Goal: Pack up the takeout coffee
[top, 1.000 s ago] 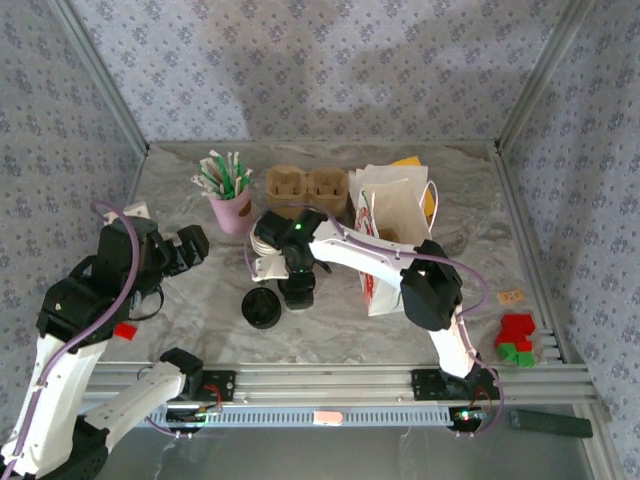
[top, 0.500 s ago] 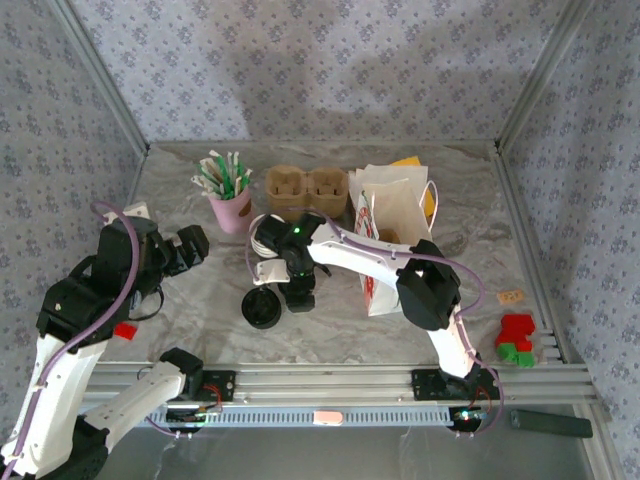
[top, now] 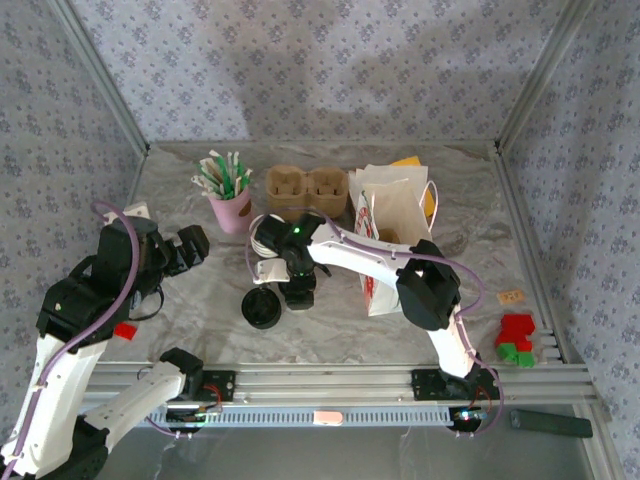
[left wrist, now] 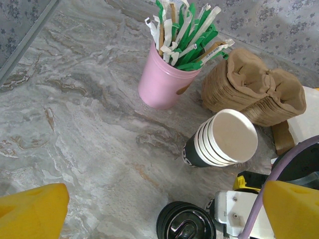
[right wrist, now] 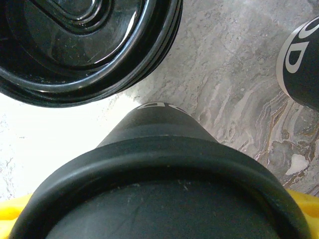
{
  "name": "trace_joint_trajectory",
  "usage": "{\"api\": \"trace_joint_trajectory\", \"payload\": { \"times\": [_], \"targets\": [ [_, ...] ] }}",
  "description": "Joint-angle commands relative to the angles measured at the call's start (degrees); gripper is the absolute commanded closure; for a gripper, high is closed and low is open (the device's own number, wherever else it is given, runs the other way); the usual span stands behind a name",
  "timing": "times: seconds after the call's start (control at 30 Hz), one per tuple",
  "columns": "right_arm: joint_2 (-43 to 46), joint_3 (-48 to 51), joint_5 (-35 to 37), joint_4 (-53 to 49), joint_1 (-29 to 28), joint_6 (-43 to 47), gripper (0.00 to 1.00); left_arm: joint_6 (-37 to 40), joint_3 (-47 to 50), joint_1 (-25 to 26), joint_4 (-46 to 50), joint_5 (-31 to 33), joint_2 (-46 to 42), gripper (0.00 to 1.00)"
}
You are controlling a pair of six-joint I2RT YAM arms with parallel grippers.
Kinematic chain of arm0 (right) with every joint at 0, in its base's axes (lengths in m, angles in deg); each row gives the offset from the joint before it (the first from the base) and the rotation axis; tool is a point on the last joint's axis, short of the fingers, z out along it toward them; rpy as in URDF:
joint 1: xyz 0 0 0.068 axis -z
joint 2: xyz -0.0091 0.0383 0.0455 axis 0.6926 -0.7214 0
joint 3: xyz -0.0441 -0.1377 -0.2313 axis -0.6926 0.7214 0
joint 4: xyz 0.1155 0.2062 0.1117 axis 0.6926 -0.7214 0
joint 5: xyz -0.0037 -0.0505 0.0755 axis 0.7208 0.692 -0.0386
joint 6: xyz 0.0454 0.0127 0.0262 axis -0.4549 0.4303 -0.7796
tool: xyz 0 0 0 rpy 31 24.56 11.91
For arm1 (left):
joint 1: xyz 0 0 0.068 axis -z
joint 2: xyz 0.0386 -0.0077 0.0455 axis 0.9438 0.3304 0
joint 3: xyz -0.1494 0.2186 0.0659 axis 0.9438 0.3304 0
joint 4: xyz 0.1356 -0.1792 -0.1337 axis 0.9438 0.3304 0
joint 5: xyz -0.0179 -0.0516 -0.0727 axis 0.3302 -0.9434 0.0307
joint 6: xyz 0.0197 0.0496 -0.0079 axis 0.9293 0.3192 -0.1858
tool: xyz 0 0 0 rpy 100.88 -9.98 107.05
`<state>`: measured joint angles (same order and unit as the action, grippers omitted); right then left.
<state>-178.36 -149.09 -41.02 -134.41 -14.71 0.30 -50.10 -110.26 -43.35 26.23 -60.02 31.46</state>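
Takeout coffee (right wrist: 159,169) is seen close up between the yellow fingers (right wrist: 10,211) of the right gripper (top: 298,288), just beside the loose black lid (top: 262,307). Pad contact is cut off by the frame, so clamped or not cannot be told. Left gripper (top: 190,245) is spread wide, empty.

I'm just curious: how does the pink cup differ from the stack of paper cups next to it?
The pink cup stands upright; the stack of paper cups stands upright too. The pink cup is full of wrapped straws; the stack is empty inside. Both rest on the marbled table.
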Motion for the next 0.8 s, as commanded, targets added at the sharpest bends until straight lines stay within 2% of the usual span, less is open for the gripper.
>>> {"api": "trace_joint_trajectory", "payload": {
  "times": [0.0,0.77],
  "targets": [
    [1.38,-0.72,0.38,-2.40,-0.43,-0.82,0.14,0.45,-0.58,-0.37,-1.71,-0.46,0.23,0.00],
    [10.91,-6.65,4.68,-13.73,0.25,-4.43,0.12,0.96,-2.14,-0.38,-2.88,-2.13,2.00,0.00]
  ]
}}
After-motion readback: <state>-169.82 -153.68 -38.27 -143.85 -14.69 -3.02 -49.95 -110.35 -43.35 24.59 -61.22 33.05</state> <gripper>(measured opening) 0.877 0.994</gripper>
